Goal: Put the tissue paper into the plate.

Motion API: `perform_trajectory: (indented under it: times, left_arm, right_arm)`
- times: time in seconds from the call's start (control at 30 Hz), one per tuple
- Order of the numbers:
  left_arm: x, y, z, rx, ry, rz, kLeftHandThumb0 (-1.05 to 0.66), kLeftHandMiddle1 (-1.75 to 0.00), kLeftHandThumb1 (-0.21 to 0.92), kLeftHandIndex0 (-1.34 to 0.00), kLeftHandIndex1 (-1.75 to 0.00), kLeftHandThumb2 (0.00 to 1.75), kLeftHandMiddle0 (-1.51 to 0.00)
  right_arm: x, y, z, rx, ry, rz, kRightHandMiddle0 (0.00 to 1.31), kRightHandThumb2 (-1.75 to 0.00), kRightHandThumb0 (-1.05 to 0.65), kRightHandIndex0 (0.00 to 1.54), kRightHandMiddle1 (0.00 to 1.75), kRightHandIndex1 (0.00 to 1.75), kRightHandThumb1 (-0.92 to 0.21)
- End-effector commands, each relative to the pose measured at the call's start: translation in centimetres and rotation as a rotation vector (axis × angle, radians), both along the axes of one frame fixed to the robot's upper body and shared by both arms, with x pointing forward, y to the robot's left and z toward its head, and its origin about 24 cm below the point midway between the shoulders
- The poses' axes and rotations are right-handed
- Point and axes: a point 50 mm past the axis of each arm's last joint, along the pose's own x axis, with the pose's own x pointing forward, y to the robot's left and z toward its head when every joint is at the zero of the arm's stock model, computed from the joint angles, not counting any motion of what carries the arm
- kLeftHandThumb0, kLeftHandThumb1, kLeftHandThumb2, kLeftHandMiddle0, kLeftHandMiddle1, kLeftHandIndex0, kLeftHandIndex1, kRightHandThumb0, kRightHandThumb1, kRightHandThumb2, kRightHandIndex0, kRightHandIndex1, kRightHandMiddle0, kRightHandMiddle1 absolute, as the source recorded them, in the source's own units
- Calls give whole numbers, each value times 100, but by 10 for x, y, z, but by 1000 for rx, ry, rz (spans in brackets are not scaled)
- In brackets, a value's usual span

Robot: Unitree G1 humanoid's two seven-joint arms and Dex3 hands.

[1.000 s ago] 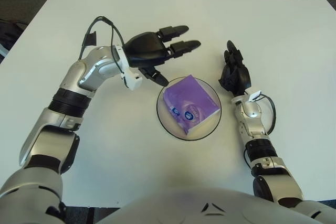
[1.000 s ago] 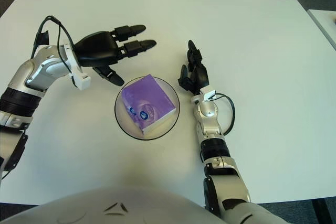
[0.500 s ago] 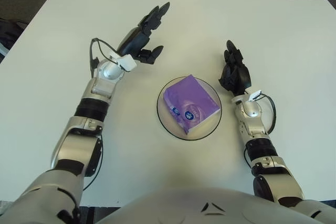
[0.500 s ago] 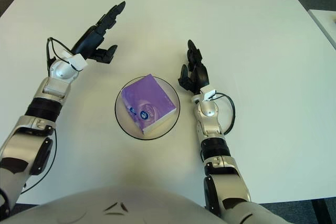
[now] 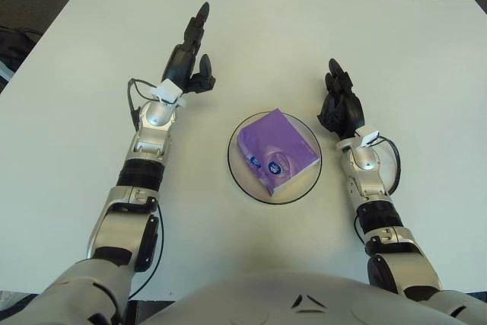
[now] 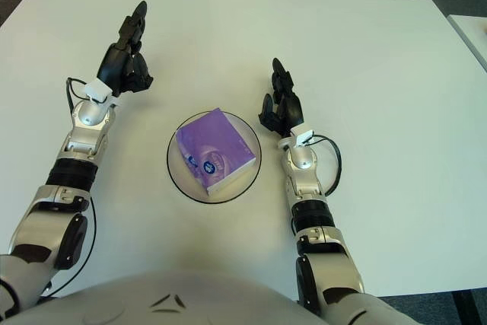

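Tissue paper, a purple pack (image 5: 275, 151) with a small printed label near its front edge, is lying flat inside the round plate (image 5: 242, 178), turned at an angle so that its corners are reaching toward the rim while a band of bare dish is showing around it. Nothing is gripping it, so the placing step is looking complete to me, with the pack sitting where the task wants it. The left hand (image 5: 187, 63) is hovering over the white table (image 5: 68, 112) up and to the left of the plate, well apart from the pack, its fingers stretched out straight and holding nothing; I am reading that pose as a hand clear of the dish rather than one preparing to grasp. The right hand (image 5: 338, 106) is showing just beside the plate's right edge, fingers pointing upward and loosely extended, also empty and idle. Around the dish the tabletop is carrying only the robot's two arms and their thin cables, so nothing is standing between either hand and the plate.
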Motion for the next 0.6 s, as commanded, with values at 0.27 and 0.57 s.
perform_trajectory:
  times: [0.27,0.57]
  left_arm:
    - [-10,-4,-33,-112,151,115,-90,-2,92,-6,-5,124,-5]
    - [-13,-8,-51,-220,247,163,-84,-1,92,0,-28,120,-8]
  right_arm:
    - [-55,-12,-94,-15,454,-32,0,-97,-79,10,14,0,-92]
    - [-56,-12,-94,-22,453,-30,0,-97,-79,9,13,0,-92]
